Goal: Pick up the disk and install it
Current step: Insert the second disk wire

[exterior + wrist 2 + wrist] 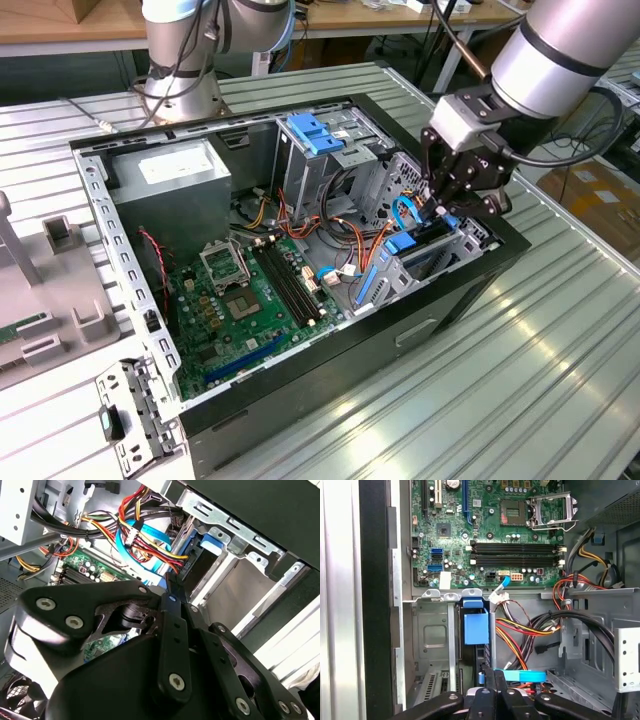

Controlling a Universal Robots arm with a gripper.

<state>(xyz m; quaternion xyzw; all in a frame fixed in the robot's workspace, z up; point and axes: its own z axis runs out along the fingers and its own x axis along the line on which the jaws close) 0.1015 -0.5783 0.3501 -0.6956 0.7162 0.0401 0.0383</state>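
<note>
**Gripper down in the drive bay of the open computer case**

From my remote seat I see the gripper lowered into the open computer case at the exterior view's right, beside the motherboard. Its fingers sit pressed together on the edge of the disk, which stands upright in the metal bay, blue carrier showing, near the bundled cables.

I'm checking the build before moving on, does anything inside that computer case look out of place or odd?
Nothing looks damaged. The claw is down at the drive bay by the blue-railed disk. Loose cables lie bundled beside the bay, and the CPU socket on the motherboard sits empty.
</note>
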